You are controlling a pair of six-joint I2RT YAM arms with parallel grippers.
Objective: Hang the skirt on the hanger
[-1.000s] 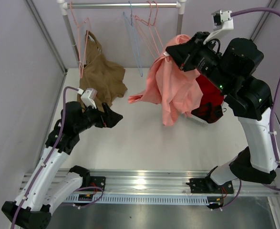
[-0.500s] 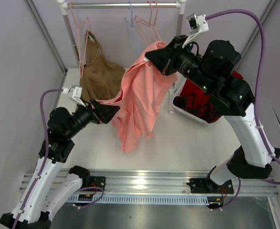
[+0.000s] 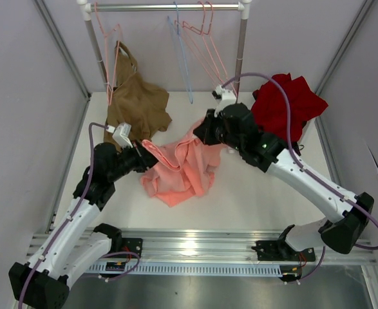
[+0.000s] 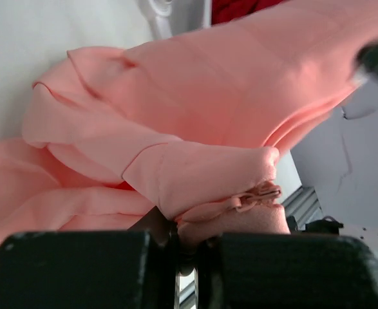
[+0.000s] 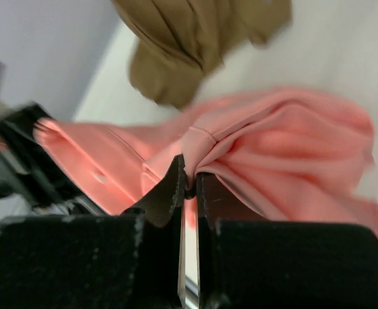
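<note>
The salmon-pink skirt (image 3: 179, 168) lies bunched on the white table between the two arms. My left gripper (image 3: 149, 149) is shut on the skirt's left edge, where a zipper end (image 4: 259, 192) shows by the fingers. My right gripper (image 3: 200, 132) is shut on a gathered fold of the skirt (image 5: 266, 148) at its upper right. The light blue hanger (image 3: 181, 56) hangs from the rail at the back, apart from both grippers.
A tan-brown garment (image 3: 135, 103) hangs on a pink hanger (image 3: 109, 38) at the back left. More pink hangers (image 3: 205, 45) hang next to the blue one. A dark red garment (image 3: 289, 103) lies at the back right. The rail's right post (image 3: 240, 51) stands behind the right gripper.
The right arm has swung left and down, carrying the skirt from mid-air onto the table. The left gripper has reached the skirt's left edge and shut on it.
</note>
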